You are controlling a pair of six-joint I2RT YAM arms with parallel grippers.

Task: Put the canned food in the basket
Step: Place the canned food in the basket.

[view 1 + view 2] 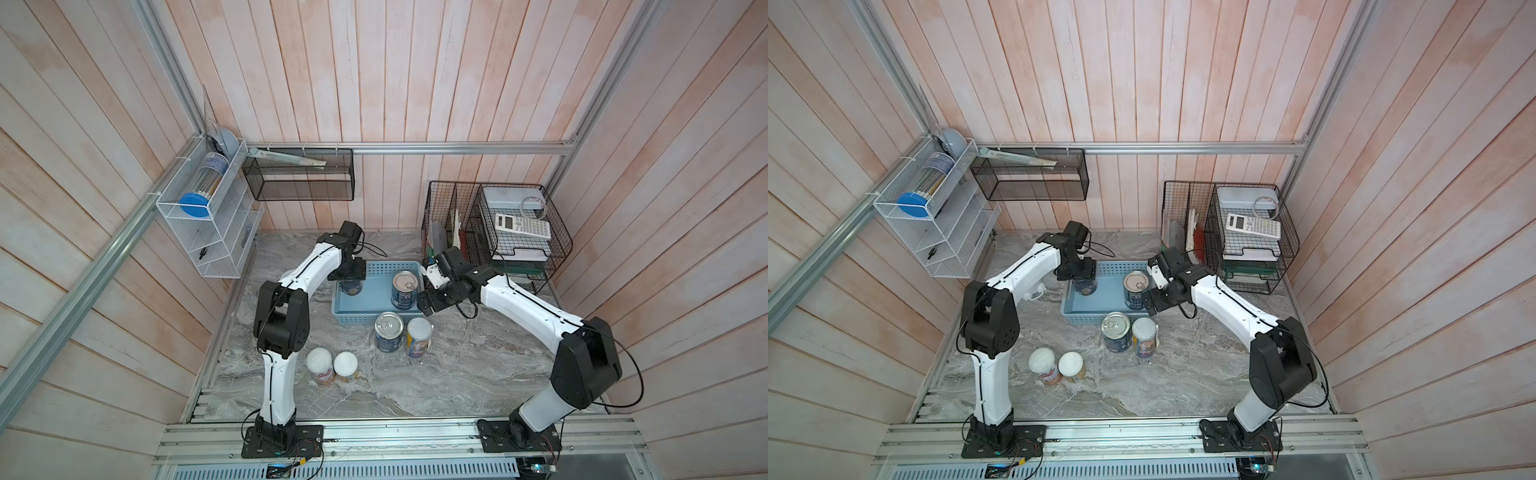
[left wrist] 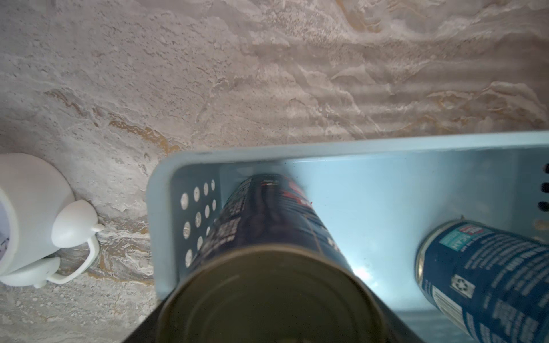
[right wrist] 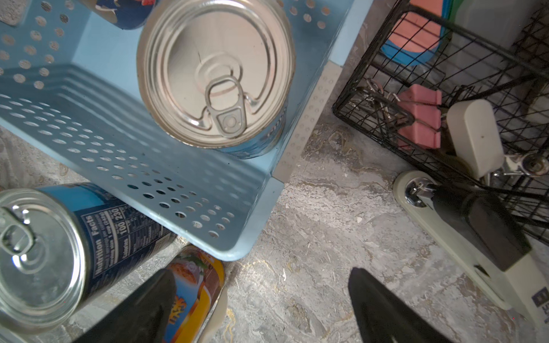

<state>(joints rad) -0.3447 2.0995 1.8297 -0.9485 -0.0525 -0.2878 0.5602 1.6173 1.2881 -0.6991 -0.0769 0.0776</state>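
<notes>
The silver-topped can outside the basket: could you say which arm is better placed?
Right: the right tool hovers open near the silver-topped can; the left tool grips another can in the basket.

This is a robot lab cell dressed as a home-office corner. Aluminium framing (image 1: 415, 147) holds plank-look wall panels (image 1: 374, 83) around a marble-patterned table (image 1: 478, 374). 2 robot arms, the left arm (image 1: 279, 386) and the right arm (image 1: 523, 305), are bolted to a slotted metal rail (image 1: 395, 436) with loose wiring. A white wire shelf (image 1: 199, 237) and a black wire rack (image 1: 557, 232) with a calculator (image 1: 523, 226) hold office supplies.
</notes>
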